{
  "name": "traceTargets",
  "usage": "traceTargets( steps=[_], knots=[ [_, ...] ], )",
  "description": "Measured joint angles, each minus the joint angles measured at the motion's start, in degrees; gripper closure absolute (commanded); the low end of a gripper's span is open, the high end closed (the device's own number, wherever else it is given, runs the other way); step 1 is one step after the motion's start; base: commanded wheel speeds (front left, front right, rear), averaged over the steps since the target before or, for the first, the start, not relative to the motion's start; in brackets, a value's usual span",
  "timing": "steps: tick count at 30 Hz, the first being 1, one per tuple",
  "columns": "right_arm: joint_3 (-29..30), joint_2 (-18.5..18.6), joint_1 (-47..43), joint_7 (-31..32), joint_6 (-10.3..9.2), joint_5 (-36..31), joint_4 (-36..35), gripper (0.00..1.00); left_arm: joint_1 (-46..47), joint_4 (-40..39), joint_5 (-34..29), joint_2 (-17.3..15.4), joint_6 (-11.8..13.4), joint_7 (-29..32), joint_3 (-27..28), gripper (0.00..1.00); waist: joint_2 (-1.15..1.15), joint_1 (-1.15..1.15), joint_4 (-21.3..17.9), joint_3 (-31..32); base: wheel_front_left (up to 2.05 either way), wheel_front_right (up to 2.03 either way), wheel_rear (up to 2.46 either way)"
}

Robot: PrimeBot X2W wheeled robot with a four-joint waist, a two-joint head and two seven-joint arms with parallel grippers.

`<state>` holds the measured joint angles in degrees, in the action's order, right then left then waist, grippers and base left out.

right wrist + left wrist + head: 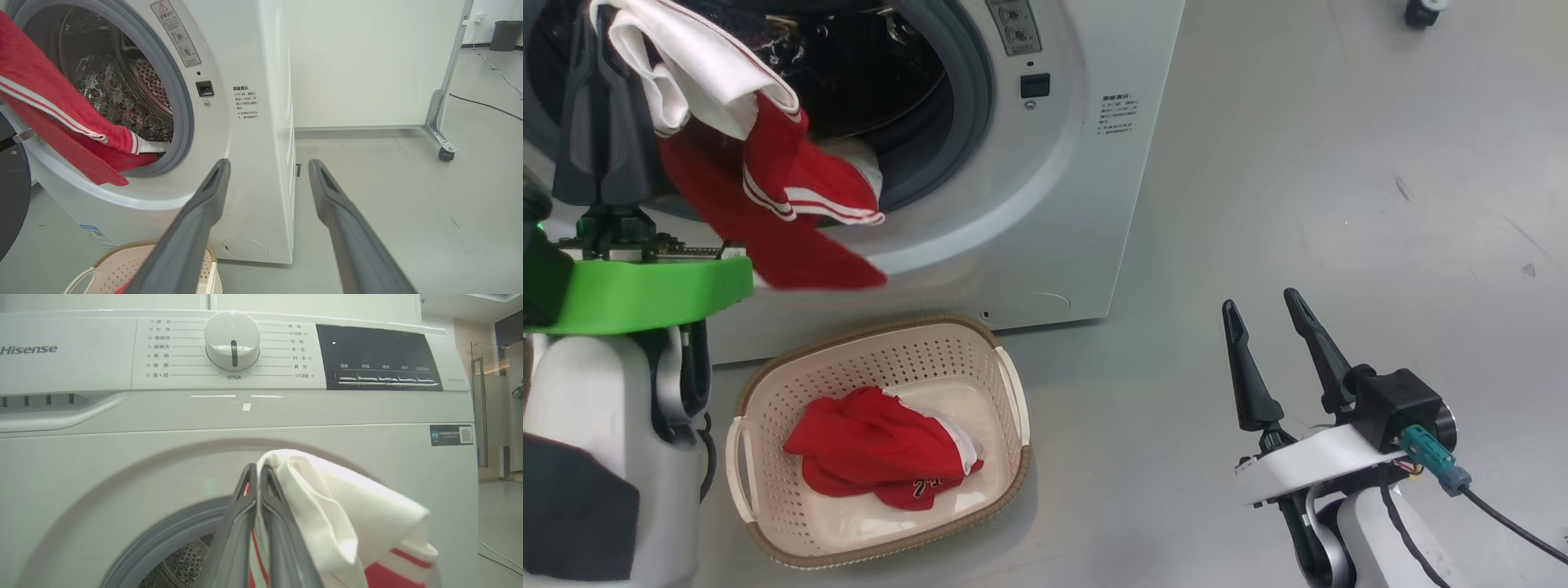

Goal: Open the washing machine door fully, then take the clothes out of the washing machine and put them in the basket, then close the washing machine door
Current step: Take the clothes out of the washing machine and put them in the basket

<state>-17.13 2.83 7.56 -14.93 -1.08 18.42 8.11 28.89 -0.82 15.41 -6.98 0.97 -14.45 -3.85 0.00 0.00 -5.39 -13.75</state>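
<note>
The white washing machine (1045, 204) has its drum mouth uncovered, and the black edge of the washing machine door (12, 196) stands swung out to its left. My left gripper (603, 33) is raised before the drum, shut on red and white clothes (768, 188). That garment hangs down, and its far end still lies over the grey ring (143, 147). In the left wrist view the fingers (256, 469) pinch the white fabric (347, 522) below the control panel. A second red garment (882, 449) lies in the cream basket (1005, 367) on the floor in front of the machine. My right gripper (1266, 306) stands open above the floor to the right, holding nothing.
Grey floor (1339, 204) stretches right of the machine. A wheeled partition panel with a caster (445, 153) stands behind on the right, with cables on the floor and a dark bin (506, 34) farther off. The basket (122, 261) sits well to the left of my right gripper (268, 165).
</note>
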Motion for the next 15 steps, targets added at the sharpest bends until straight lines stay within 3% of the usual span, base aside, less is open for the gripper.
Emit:
traceTargets(
  steps=[15],
  knots=[
    [0.44, 0.92, -3.69, 0.0, 0.43, -1.88, 0.44, 0.0, -7.4, -9.85, -1.07, -0.05, 1.0, 0.34, -1.97, 1.0, 0.0, 0.0, 1.55, 4.77, 0.0, 0.0, 0.0]
  ],
)
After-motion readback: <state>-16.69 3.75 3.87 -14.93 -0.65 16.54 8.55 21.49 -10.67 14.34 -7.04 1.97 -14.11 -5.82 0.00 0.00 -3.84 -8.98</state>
